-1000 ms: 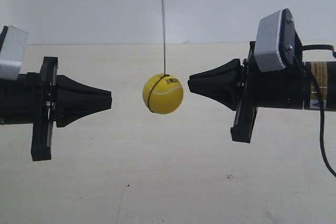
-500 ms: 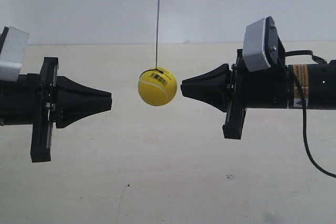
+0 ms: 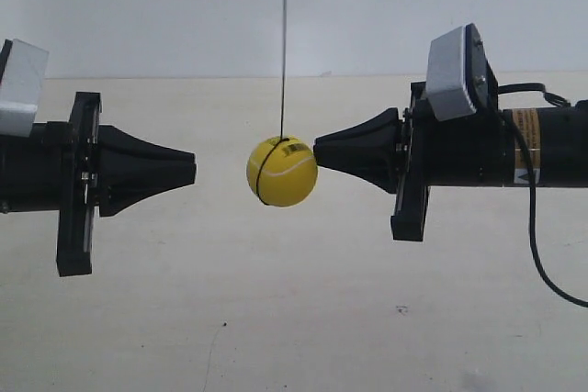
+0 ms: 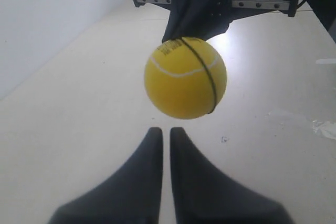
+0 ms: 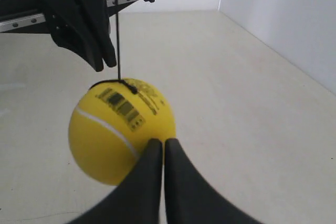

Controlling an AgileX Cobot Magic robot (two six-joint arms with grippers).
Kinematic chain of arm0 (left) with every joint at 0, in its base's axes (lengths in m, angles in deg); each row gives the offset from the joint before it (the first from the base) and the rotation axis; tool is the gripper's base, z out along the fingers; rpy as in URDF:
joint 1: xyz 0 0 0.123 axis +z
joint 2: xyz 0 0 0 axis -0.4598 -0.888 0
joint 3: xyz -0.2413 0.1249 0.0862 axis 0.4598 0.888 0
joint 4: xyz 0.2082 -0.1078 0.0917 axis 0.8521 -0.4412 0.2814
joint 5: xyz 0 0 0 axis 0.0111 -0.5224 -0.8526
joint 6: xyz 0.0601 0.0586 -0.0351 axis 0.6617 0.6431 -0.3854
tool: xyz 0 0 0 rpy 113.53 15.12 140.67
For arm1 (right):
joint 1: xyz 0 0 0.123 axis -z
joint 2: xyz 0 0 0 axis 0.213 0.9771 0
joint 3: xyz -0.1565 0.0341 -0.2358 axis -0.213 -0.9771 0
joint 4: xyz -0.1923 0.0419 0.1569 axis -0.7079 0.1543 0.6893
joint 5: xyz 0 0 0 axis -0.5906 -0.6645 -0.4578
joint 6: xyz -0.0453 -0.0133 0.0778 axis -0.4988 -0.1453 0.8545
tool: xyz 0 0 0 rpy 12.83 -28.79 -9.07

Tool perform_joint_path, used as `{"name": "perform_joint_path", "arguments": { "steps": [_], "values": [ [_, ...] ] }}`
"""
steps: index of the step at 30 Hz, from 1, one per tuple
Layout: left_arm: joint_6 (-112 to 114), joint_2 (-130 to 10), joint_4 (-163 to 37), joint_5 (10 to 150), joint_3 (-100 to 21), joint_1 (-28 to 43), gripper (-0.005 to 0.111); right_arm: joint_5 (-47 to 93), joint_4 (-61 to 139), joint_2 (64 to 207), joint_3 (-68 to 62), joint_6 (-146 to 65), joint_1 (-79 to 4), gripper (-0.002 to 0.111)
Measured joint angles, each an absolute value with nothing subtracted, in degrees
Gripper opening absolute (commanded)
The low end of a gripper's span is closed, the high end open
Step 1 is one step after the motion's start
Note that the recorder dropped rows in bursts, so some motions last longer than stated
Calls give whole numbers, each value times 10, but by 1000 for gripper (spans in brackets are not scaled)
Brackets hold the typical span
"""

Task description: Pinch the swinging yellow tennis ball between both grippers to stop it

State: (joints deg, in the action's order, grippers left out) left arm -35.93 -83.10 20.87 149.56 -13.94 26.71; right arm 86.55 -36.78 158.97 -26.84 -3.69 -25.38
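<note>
So in the exterior view the bright yellow fuzzy tennis ball point(image 3: 282, 172) hangs on a thin dark string point(image 3: 283, 43) over the pale bench point(image 3: 276, 319), in between the two black cone-tipped arms. The right gripper point(image 3: 320, 151) has its tip touching the ball's side, or as good as. The left gripper point(image 3: 188, 170) is well apart from the ball on the other side. Left wrist view: the left gripper point(image 4: 164, 129) is clenched on nothing, with only a thin slit between its fingers. The ball floats just ahead of the tips with a clear gap, and the right gripper's cone is right behind it. Right wrist view: the right gripper point(image 5: 163, 141) is clenched too, empty, with its tips against the ball at the end of the white seam point(image 5: 105, 127). The black printed label point(image 5: 123, 106) faces up, and the left gripper sits beyond, apart from the ball.
</note>
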Motion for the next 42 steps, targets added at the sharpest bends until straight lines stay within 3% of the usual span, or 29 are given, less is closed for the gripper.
{"name": "perform_joint_path", "arguments": {
  "steps": [42],
  "values": [
    [-368, -872, 210, 1496, -172, 234, 5, 828, -400, 1589, -267, -14, -254, 0]
  ]
}}
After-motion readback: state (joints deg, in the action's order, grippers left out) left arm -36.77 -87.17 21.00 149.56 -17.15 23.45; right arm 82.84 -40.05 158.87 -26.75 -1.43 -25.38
